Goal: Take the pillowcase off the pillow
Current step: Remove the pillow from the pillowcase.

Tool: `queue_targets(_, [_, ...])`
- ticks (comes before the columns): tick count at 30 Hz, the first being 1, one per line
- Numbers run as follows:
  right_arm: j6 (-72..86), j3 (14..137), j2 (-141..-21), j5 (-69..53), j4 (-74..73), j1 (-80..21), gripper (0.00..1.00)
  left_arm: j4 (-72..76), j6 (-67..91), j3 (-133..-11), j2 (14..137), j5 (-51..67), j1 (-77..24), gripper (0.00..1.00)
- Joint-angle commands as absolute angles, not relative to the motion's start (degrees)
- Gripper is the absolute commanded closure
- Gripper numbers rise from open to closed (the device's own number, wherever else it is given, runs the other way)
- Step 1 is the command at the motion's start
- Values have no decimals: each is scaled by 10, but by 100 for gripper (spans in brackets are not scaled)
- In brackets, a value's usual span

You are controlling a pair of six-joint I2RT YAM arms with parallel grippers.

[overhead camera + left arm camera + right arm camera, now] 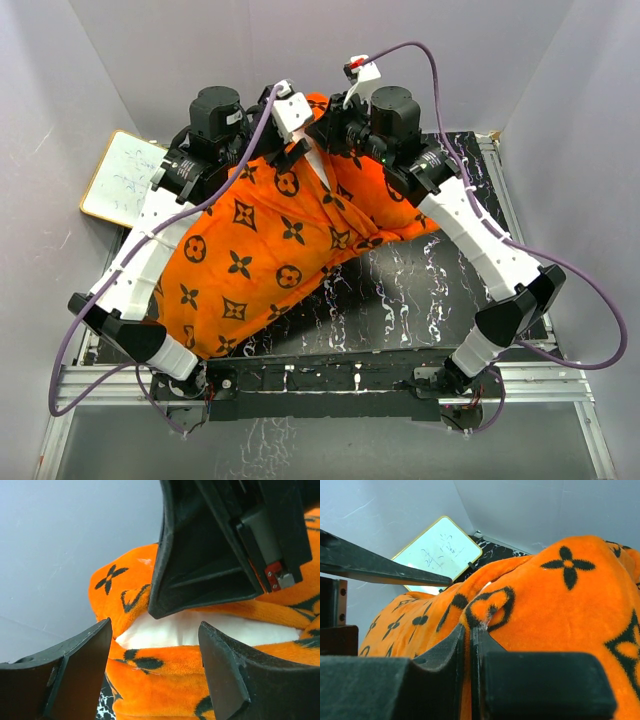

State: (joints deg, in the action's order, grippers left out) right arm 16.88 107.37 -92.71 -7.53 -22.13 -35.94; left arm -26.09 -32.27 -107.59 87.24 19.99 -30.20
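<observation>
We see the pillowcase (250, 255) lying across the left half of the black marbled surface (420, 290). Its long axis runs on a diagonal from the near left corner, by the left arm's base, up toward the far middle where both wrists meet. A shorter lobe of the same fabric spreads off to the right, under the right arm. The open mouth is at the far, raised end, pointing away from the arm bases.

The fabric is bright orange plush, printed with dark brown four-petal flowers, diamonds and circled flowers. It lies bulged and creased rather than flat.

As a container, the pillowcase holds the pillow (172, 630). In the left wrist view we find only a strip of plain white cloth between the two orange lips of the mouth, and from above a thin white sliver at the same spot. The rest of the pillow is hidden inside.

The left end effector (155, 630) has its jaws well apart, one finger on each side of that mouth in its own view; we cannot tell whether either touches the fabric. The right end effector (469, 640) has its jaws pressed together on a fold of the pillowcase, next to a circle motif, with orange showing in the slit between them.

A wood-framed whiteboard (125, 178) with faint scribbles sits at the far left corner, near the pillowcase.
</observation>
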Motion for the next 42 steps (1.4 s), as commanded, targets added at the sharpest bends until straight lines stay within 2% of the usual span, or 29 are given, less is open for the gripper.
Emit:
queue_targets(1, [164, 1123, -863, -126, -102, -367, 92, -303, -384, -1088, 859, 229, -304, 33])
queue_targets(9, [166, 1109, -841, -174, -110, -367, 92, -248, -433, -1082, 864, 217, -292, 32])
queue_targets(15, [187, 1120, -842, -217, -105, -367, 92, -291, -457, -1207, 927, 240, -291, 33])
queue_targets(20, [211, 1119, -836, -259, -84, -367, 92, -275, -476, -1146, 903, 267, -290, 36])
queue_targets(23, [227, 1117, -834, -286, -71, -367, 92, -243, -475, -1094, 879, 278, -291, 43])
queue_targets(27, [253, 1115, -834, -325, -50, -366, 92, -226, -463, -1069, 875, 281, -290, 70])
queue_targets(32, [285, 1113, -839, -390, -28, -364, 92, -190, -460, -1022, 873, 272, -291, 73])
queue_targets(36, [290, 1078, -818, -370, -29, -350, 92, -103, -408, -997, 863, 256, -291, 98])
queue_targets(40, [313, 1023, -782, -299, -29, -316, 91, -40, -362, -1014, 869, 219, -291, 100])
queue_targets(42, [323, 1000, -767, -249, -42, -306, 85, -13, -345, -1025, 872, 201, -291, 100])
